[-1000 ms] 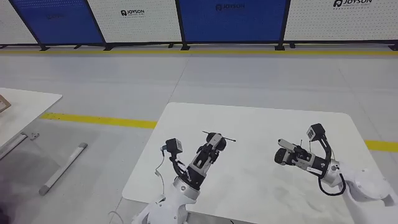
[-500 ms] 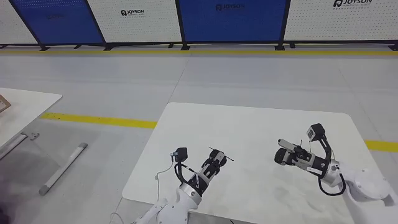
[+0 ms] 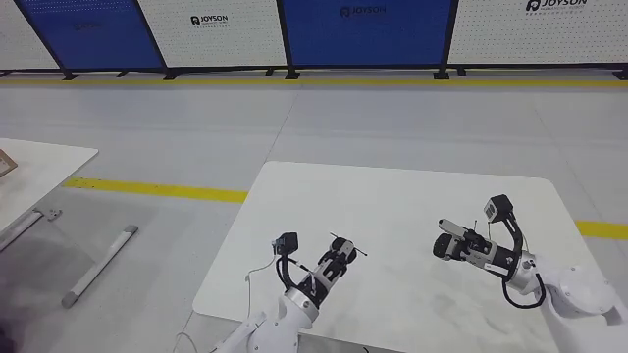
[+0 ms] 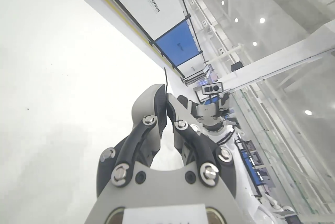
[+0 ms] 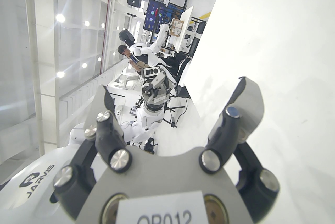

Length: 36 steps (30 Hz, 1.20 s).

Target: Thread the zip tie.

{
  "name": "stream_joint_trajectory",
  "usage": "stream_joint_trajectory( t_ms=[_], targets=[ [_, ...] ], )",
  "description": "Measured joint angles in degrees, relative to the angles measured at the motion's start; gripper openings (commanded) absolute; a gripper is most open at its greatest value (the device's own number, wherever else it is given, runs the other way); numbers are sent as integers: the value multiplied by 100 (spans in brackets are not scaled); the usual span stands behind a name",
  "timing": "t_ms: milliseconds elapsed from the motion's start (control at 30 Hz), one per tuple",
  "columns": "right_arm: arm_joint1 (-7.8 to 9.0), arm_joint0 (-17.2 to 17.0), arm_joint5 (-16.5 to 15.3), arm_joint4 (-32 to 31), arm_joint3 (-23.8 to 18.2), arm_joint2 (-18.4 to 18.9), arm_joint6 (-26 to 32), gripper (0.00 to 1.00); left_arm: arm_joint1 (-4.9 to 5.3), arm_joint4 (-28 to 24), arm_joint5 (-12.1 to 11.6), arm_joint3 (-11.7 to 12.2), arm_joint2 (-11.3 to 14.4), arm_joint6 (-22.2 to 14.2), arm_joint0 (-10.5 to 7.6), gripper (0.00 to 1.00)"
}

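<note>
Black zip tie (image 4: 165, 78) edge-on between pads (image 4: 160, 107) of left pincer (image 4: 166, 94)

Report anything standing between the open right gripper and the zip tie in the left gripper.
Nothing visible does. The zip tie is pinched in the left gripper; between it and the open right gripper lies only bare table.

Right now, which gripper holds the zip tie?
The left gripper, shut on the thin black zip tie; the right gripper is open and empty.
</note>
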Motion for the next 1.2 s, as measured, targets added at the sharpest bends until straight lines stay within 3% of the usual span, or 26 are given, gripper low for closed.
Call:
stream_joint_trajectory(
  t_ms=[133, 433, 500, 767, 1200],
  targets=[
    [0, 0, 0, 0, 0, 0, 0, 100, -24, 146, 281, 128, 88, -15, -90, 0],
    [0, 0, 0, 0, 0, 0, 0, 100, -29, 101, 275, 120, 89, 7, -94, 0],
    [0, 0, 0, 0, 0, 0, 0, 100, -41, -21, 177, 58, 92, 10, -107, 0],
    [0, 0, 0, 0, 0, 0, 0, 100, -111, -1452, -644, -410, -40, 73, -48, 0],
    [0, 0, 0, 0, 0, 0, 0, 100, -108, -1550, -621, -491, -38, -55, -12, 0]
  ],
)
